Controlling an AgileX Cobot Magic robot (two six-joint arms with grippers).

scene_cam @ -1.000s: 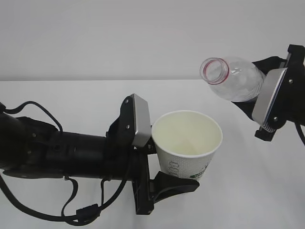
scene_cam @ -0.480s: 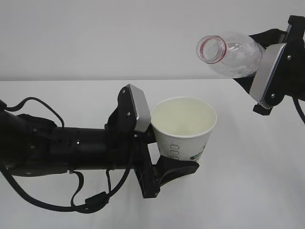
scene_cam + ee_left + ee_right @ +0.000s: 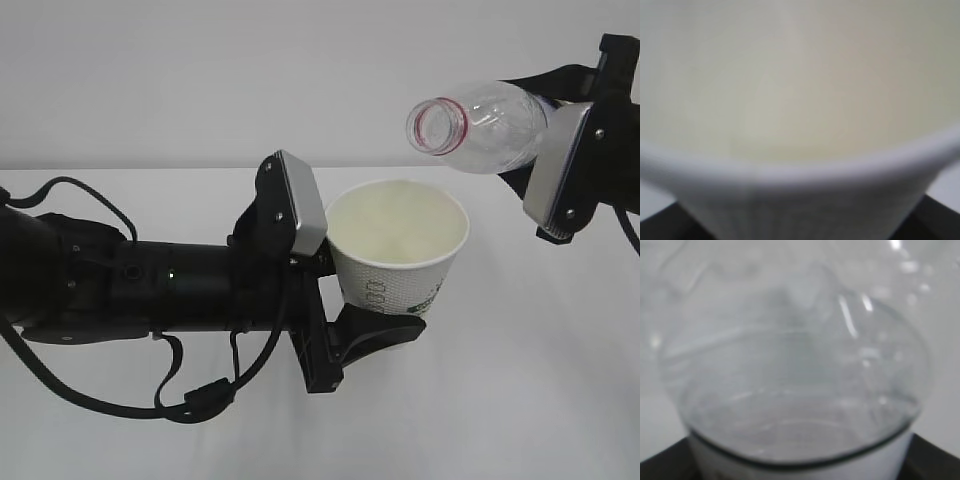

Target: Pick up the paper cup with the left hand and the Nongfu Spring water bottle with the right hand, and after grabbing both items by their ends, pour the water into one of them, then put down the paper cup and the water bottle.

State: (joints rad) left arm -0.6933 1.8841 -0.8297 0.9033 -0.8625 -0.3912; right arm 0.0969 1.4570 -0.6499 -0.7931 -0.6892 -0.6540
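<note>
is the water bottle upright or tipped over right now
Tipped: the water bottle lies nearly sideways in the right hand, its uncapped mouth pointing left, above the paper cup.

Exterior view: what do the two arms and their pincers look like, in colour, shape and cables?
Both arms are matte black. The left arm is a thick tube with loose black cables looping around it. Each pincer, left and right, carries a flat grey rounded plate fixed with small screws. The left pincer's lower finger is black and curved.

Matt white paper cup; glossy clear ribbed plastic bottle.
</note>
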